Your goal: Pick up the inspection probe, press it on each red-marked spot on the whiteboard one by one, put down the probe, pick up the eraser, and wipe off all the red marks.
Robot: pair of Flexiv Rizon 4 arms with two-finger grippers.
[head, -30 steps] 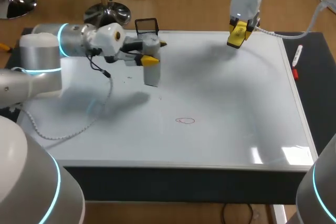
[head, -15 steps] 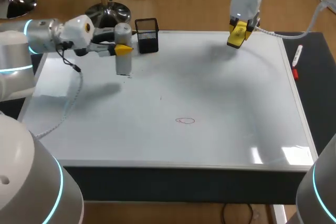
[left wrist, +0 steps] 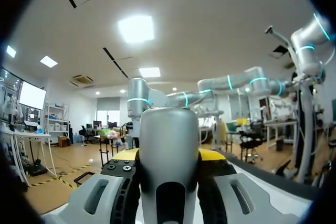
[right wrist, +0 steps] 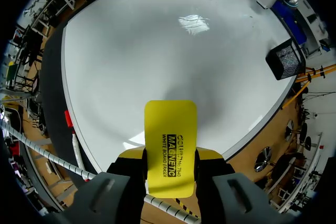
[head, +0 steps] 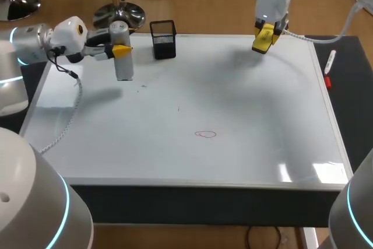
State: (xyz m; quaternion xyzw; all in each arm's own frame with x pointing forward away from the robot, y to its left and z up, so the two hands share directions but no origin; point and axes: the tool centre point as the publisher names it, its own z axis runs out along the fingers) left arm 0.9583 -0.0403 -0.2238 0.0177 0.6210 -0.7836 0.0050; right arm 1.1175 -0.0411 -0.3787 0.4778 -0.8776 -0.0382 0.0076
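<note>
Clasping the grey probe [head: 123, 68] upright at far left, left gripper [head: 121, 50], right gripper [right wrist: 170, 157] pinching yellow eraser [right wrist: 170, 124], far right.

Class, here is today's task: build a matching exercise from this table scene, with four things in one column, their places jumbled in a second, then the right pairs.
Things
1. inspection probe
2. eraser
3. mesh pen holder
4. red mark

Places
A. standing at the whiteboard's far edge
B. held in the right gripper
C. drawn near the whiteboard's middle
D. held in the left gripper

Pairs: 1-D, 2-B, 3-A, 4-C
</note>
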